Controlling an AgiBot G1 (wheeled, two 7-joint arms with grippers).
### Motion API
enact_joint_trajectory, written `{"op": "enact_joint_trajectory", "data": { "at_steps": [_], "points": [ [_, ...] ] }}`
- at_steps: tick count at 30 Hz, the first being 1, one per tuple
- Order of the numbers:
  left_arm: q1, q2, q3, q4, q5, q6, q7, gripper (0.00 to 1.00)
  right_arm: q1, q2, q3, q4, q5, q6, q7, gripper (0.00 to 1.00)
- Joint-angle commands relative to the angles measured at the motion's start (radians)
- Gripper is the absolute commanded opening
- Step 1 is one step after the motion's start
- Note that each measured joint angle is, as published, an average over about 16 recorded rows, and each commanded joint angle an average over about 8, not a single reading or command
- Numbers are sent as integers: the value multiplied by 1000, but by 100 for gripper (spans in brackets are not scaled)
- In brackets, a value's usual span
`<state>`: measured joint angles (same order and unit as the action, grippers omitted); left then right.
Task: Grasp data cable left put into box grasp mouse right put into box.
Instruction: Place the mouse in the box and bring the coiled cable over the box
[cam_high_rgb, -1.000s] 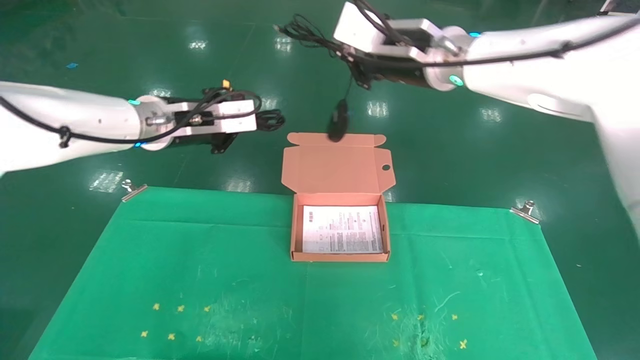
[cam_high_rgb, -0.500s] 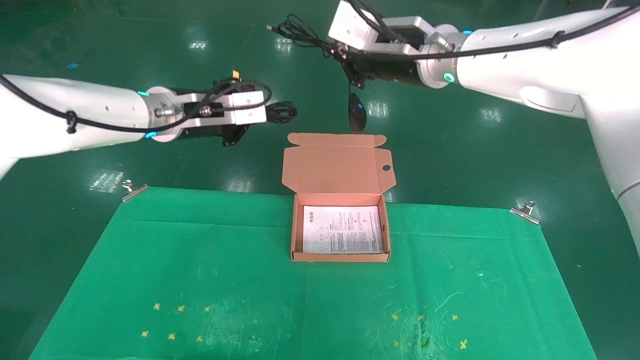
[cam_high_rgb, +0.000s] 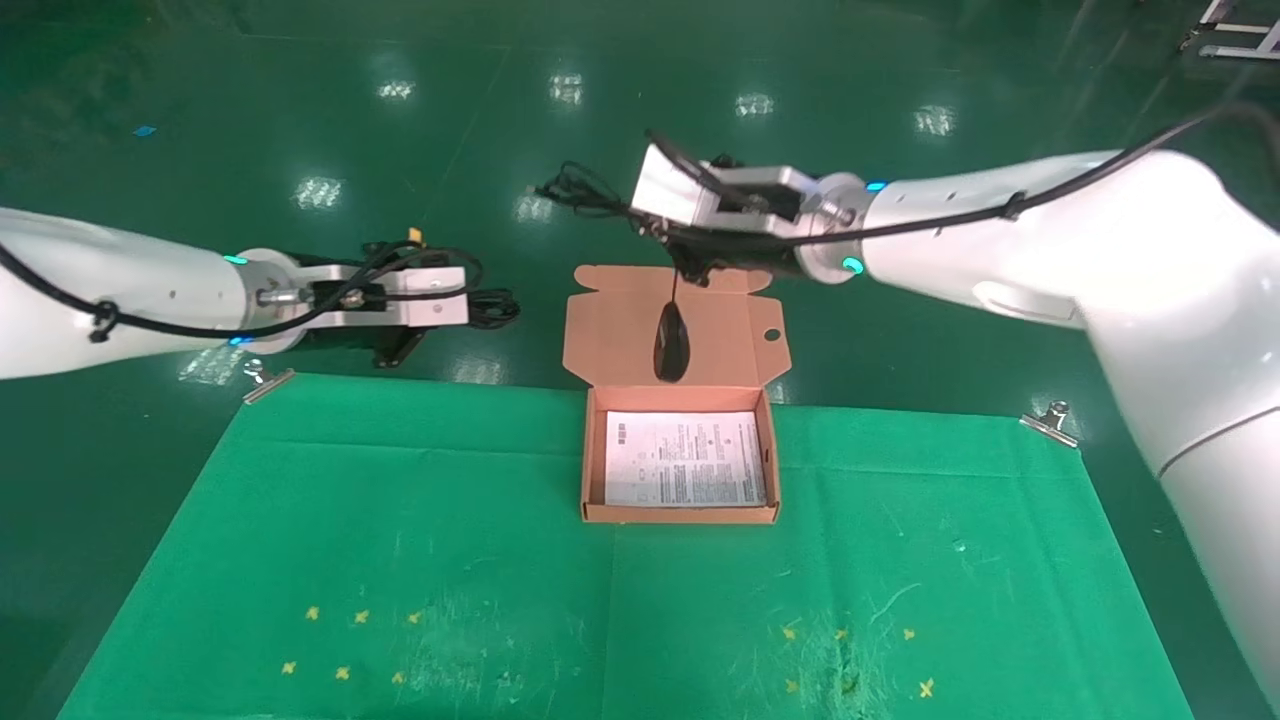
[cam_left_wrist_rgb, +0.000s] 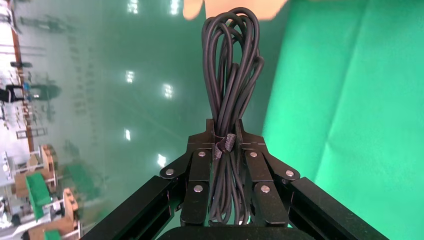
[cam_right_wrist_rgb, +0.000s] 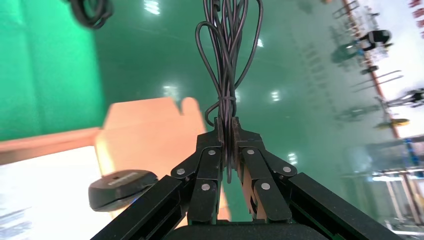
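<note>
Risk entry: mouse (cam_high_rgb: 671, 343) dangling by its cord (cam_right_wrist_rgb: 227, 60) from right gripper (cam_right_wrist_rgb: 229, 131), fingers clamped on cord, over open box (cam_high_rgb: 680, 515) lid — swing, rim miss; data cable (cam_left_wrist_rgb: 232, 80) pinched in left gripper (cam_left_wrist_rgb: 226, 134), beside box — slippage.

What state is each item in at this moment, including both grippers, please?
Salmon-orange cardboard box: open, lid flap laid back, printed sheet inside.
Small black oval mouse: dangling by its cord above the lid flap.
Black looped data cable: bundled, held off the table.
Left gripper: shut on the data cable.
Right gripper: shut on the mouse's cord.
</note>
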<state>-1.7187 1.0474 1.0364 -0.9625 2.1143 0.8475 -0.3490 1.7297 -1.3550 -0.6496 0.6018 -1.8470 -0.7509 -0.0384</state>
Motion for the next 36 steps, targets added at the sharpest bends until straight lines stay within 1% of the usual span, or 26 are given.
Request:
{"op": "enact_joint_trajectory", "data": {
  "at_steps": [1,8,15,19,24,29,32,33,36],
  "points": [
    [4,-16,5,-23,24,19,-35,0,-14,-3,-18,4,8,2,5,0],
    [13,-62,14,-128,96,79,-142,0,-53,-8,-118,16,38,26,62,0],
    [24,-75,16,-183,135,96,-199,0,-87,-12,-230,32,84,57,148,0],
    [27,-78,16,-196,145,100,-213,0,-99,-12,-287,28,115,83,224,0],
    [29,-79,17,-205,152,103,-222,0,-107,-11,-348,-6,144,111,344,0],
    [30,-80,17,-209,155,104,-227,0,-109,-10,-412,-39,149,132,455,0],
    [30,-80,17,-210,156,104,-228,0,-109,-9,-449,-43,141,148,496,0],
    [30,-80,17,-211,156,104,-228,0,-108,-8,-460,-41,137,153,503,8],
    [30,-81,17,-211,157,105,-229,0,-107,-6,-486,-35,131,164,514,45]
  ]
}}
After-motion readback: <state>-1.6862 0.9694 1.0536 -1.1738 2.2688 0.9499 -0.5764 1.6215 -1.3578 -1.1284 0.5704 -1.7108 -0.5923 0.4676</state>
